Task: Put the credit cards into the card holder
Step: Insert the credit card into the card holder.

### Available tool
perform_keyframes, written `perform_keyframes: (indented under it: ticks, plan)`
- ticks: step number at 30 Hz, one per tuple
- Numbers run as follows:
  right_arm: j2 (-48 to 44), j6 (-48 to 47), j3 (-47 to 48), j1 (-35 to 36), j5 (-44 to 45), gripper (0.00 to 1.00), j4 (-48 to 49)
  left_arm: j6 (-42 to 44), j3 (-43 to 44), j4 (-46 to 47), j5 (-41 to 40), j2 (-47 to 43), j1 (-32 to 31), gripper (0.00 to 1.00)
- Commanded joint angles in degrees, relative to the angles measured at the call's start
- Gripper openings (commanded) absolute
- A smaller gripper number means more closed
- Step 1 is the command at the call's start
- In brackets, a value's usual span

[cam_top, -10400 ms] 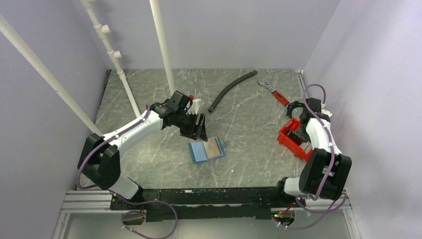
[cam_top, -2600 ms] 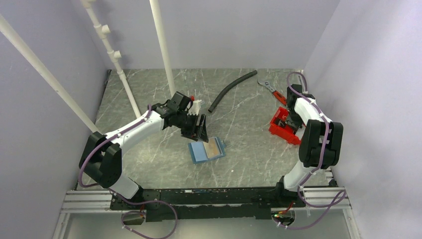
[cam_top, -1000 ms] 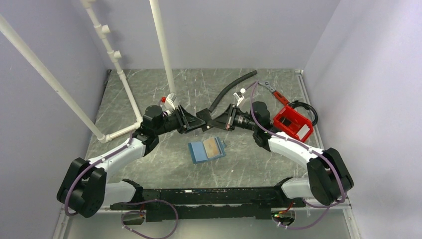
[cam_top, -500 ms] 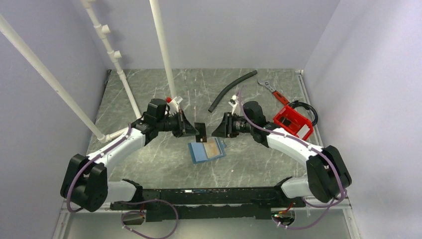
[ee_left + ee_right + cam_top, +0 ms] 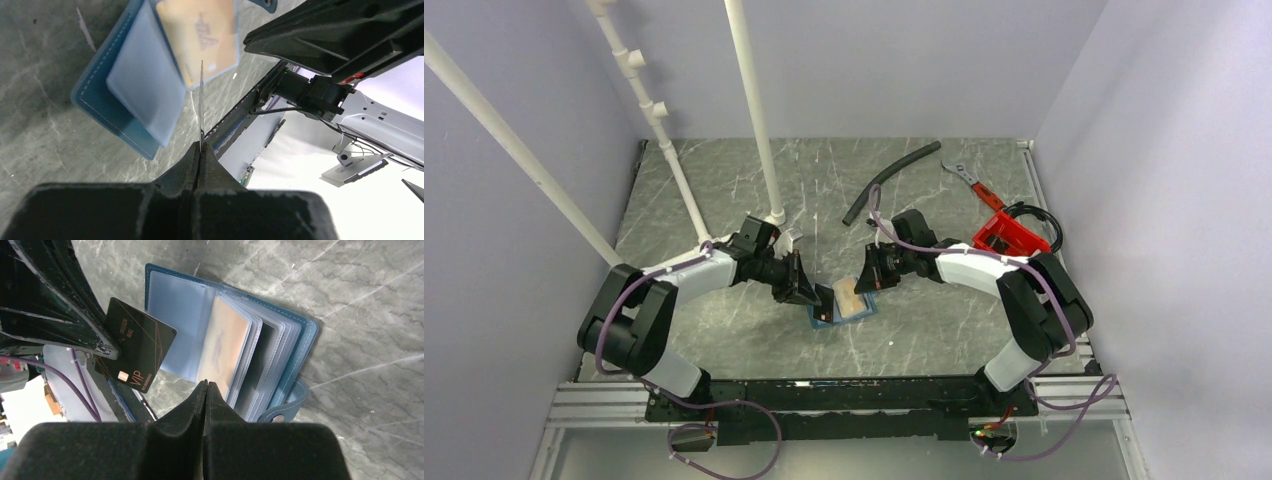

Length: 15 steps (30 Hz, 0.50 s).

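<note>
**Black card held on edge over the open card holder**

Your left gripper (image 5: 201, 148) has its fingers clamped on a black card (image 5: 136, 353). It grips the card by one end, so most of it sticks out free. In the left wrist view you see the card edge-on, a thin line standing over the card holder (image 5: 180, 310), roughly above the fold between its two halves. In the right wrist view the card's gold-lettered face shows, tilted, beside the holder's empty clear pocket. You cannot tell whether the card touches that pocket.

The card holder lies open on the table (image 5: 724, 190) between your two grippers, blue cover down and clear leaves fanned up. A tan card (image 5: 224, 346) sits inside one leaf on the half nearer the right gripper. A snap strap (image 5: 278, 413) pokes out from that same edge of the holder.

Your right gripper (image 5: 205, 386) reaches the holder from the side opposite the left gripper. Its fingers are pressed together with no gap showing. The tips meet the edge of the tan card's leaf, and you cannot tell whether the leaf is caught between them.

Well apart from the holder, toward the back of the table, lie a black hose (image 5: 889, 180), a wrench (image 5: 969, 181) and a red bin (image 5: 1007, 235).
</note>
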Motion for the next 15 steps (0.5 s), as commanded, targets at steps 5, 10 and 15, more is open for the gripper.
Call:
perform_keyframes:
  ticks: [5,10,15]
  plan:
    - [2.0,-3.1,2.2,0.2,1.6,0.0,1.9,0.7,0.3,4.3,3.3,4.1,0.7,0.0]
    - [4.0,-1.9,1.3,-0.1,4.0,0.0,2.2,0.5,-0.5,5.7,3.7,5.6,0.9,0.0]
    - [4.8,-0.5,-0.1,-0.4,5.1,0.0,3.5,-0.2,-1.6,7.8,4.6,6.6,1.3,0.0]
